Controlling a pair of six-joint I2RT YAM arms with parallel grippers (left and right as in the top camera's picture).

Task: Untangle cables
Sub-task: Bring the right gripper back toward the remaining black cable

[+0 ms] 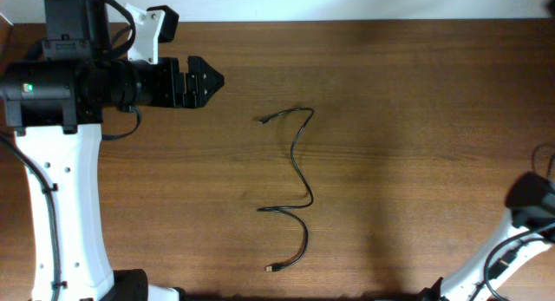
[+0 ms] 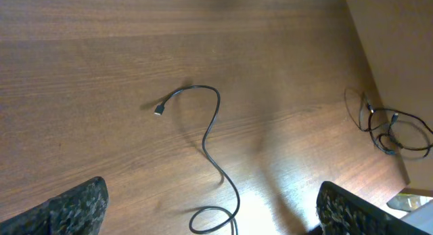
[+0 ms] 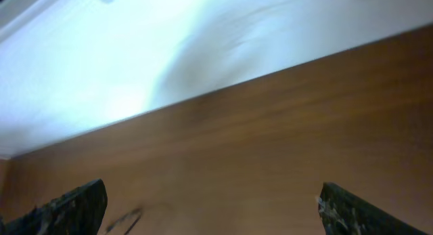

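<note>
One thin black cable (image 1: 301,166) lies in an S-shaped line at the middle of the wooden table (image 1: 416,93), with a small plug at its far end (image 1: 264,120) and another at its near end (image 1: 270,268). In the left wrist view the cable (image 2: 211,130) shows its plug (image 2: 159,112) and a small loop at the bottom edge. My left gripper (image 1: 212,78) is open and empty at the back left, apart from the cable; its fingers (image 2: 211,194) are spread wide. My right gripper (image 3: 213,194) is open and empty, and a blurred dark strand (image 3: 125,220) shows by its left finger.
The right arm (image 1: 527,195) sits at the table's right edge, low down. In the left wrist view a bundle of thin black cables (image 2: 392,130) lies past the table's right edge. The right wrist view shows the table's far edge and a pale wall (image 3: 169,52).
</note>
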